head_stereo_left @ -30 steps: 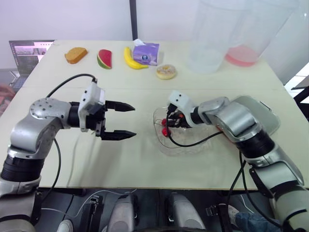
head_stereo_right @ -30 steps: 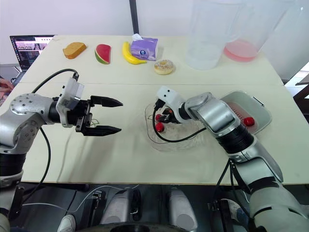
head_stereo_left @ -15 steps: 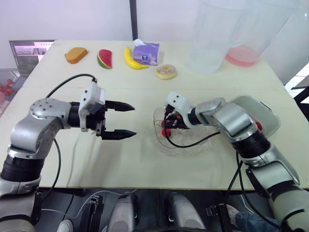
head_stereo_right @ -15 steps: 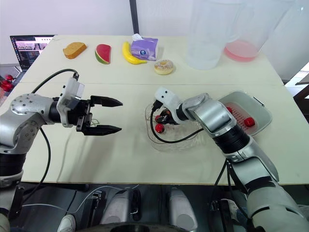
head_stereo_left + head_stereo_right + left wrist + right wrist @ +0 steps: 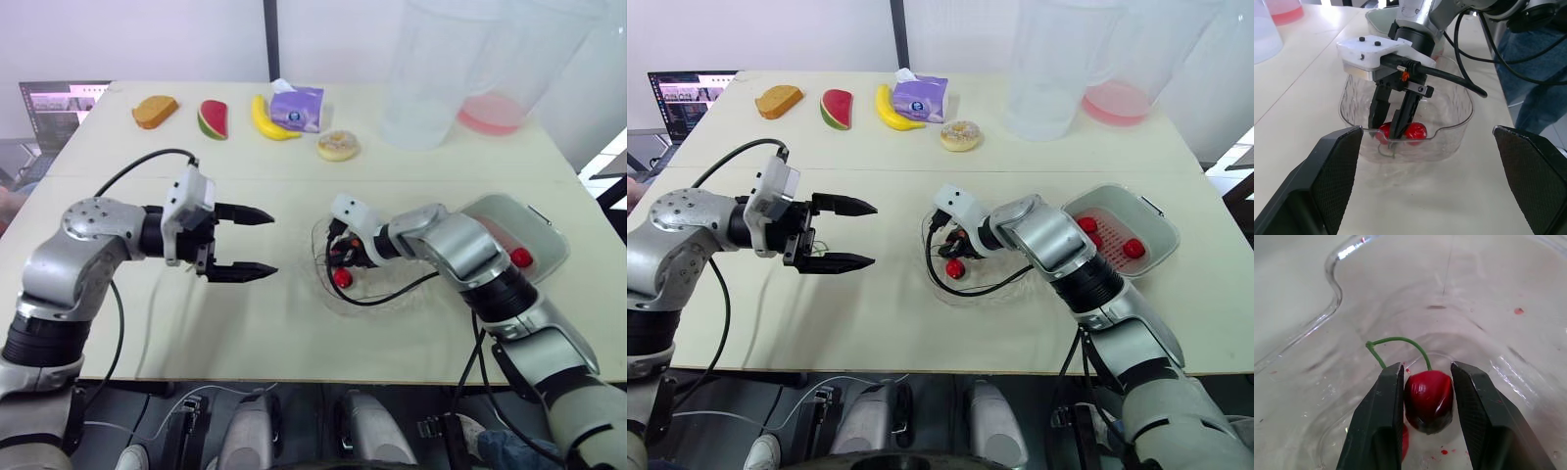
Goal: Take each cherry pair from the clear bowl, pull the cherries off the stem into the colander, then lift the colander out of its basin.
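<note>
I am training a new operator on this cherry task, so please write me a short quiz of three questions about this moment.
1. Multiple choice: where is the right gripper? A over the colander; B inside the clear bowl; C beside the banana.
2. True or false: the left gripper is shut on a stem.
3. What sits between the right gripper's fingers?
Key: 1 B; 2 false, it is open and empty; 3 a red cherry.

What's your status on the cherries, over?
Left tool open, hovering beside clear bowl. Right tool part open around cherry inside the bowl. Nothing in the way.
</note>
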Motion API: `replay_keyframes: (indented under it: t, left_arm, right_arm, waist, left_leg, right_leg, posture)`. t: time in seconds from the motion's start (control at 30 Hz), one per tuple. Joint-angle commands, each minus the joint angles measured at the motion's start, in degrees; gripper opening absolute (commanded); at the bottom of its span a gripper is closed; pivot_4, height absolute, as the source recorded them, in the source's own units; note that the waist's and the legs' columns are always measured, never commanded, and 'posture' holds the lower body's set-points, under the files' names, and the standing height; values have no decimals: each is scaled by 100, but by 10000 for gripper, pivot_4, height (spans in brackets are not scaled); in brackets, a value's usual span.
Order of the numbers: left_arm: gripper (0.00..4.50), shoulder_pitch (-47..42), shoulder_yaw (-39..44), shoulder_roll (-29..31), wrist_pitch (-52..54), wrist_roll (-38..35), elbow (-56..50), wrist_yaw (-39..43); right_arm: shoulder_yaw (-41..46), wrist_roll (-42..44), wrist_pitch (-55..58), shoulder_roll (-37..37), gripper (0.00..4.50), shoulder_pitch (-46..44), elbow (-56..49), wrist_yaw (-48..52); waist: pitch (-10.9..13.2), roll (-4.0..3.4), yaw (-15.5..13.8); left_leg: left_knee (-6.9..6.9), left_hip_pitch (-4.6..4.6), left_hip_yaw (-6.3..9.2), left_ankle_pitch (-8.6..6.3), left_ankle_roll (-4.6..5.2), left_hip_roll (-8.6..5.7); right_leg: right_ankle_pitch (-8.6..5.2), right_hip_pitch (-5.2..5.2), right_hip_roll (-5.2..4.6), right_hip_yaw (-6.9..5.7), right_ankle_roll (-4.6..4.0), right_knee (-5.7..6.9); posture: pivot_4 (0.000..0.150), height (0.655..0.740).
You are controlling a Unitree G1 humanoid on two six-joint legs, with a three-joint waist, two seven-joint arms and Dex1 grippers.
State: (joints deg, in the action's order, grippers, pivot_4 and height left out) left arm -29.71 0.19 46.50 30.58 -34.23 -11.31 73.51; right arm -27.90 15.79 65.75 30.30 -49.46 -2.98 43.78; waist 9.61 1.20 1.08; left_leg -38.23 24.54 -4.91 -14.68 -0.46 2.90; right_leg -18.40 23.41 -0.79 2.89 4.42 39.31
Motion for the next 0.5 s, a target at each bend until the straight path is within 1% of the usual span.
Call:
replay_keyframes:
  t: [0.03,0.1,0.13,0.17,0.37,0.5]
  left_arm:
    - [45000,-136,15,-2,-63,24,-47,-10]
    - [45000,-144,3,-12,-67,34,-38,-17]
    - [45000,-148,0,-14,-68,35,-32,-19]
    - [45000,-152,-5,-16,-71,36,-27,-20]
    - [45000,-183,-24,-28,-83,46,6,-23]
    - [45000,-202,-30,-41,-72,47,15,-23]
  right_arm:
    - [61,-47,-79,-2,10748,-32,-82,47]
    - [62,-59,-91,30,4196,-40,-98,61]
    - [80,-60,-88,29,2366,-49,-107,53]
    - [95,-58,-81,35,1588,-60,-123,55]
    - [168,-40,-41,84,1407,-114,-203,71]
    - [383,46,69,156,1407,-221,-384,67]
  waist:
    - [0,0,0]
    - [0,0,-1]
    - [0,0,-1]
    - [0,0,-1]
    - [0,0,-1]
    - [0,0,-2]
  left_leg:
    - [0,0,0,0,0,0]
    - [0,0,0,0,0,0]
    - [0,0,0,0,0,0]
    - [0,0,0,0,0,0]
    - [0,0,0,0,0,0]
    - [0,0,0,0,0,0]
  right_leg:
    - [0,0,0,0,0,0]
    - [0,0,0,0,0,0]
    - [0,0,0,0,0,0]
    - [0,0,0,0,0,0]
    - [0,0,0,0,0,0]
    - [0,0,0,0,0,0]
  posture:
    - [1500,7400]
    - [1500,7400]
    - [1500,7400]
    - [1500,7400]
    - [1500,7400]
    - [1500,7400]
